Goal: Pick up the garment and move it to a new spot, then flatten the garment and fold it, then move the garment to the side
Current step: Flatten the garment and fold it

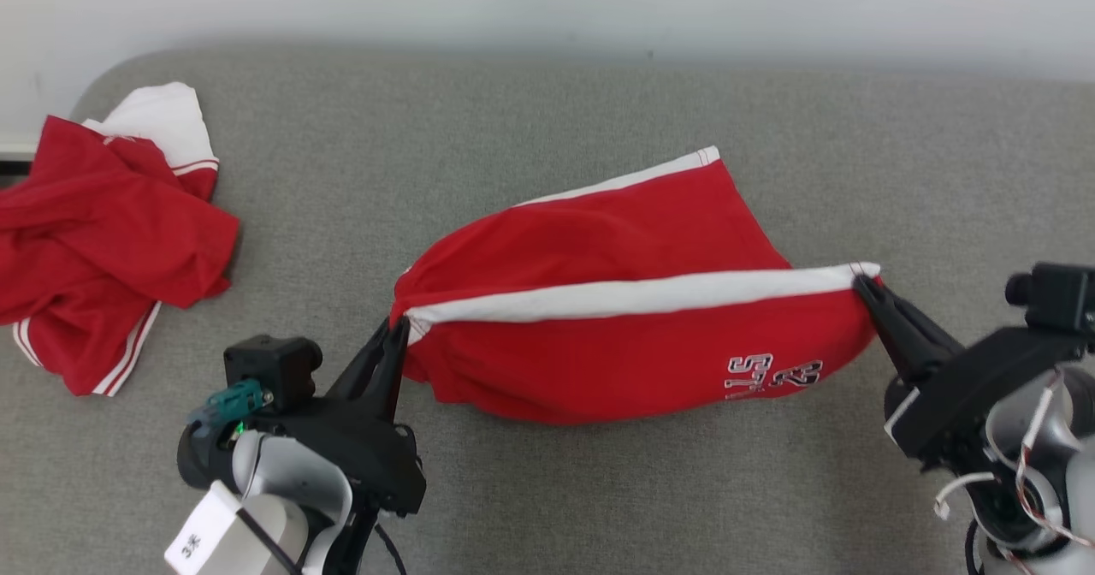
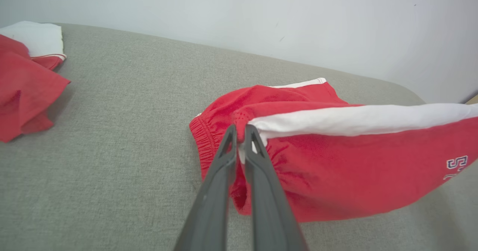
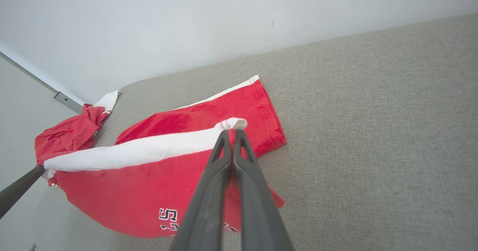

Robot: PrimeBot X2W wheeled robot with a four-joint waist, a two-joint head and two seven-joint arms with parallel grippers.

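Fingers (image 2: 220, 183) of my left gripper (image 1: 396, 328) are clamped tight on the gathered waistband end of the red mesh shorts with a white side stripe (image 1: 616, 352). My right gripper (image 1: 861, 282) is pinched closed on the stripe's hem end. I see the stripe stretched taut between the two, raised mid-surface, with red cloth sagging below and the far leg lying on the grey fabric surface (image 1: 513, 489). A crumpled red-and-white garment (image 1: 103, 241) lies well apart at the left.
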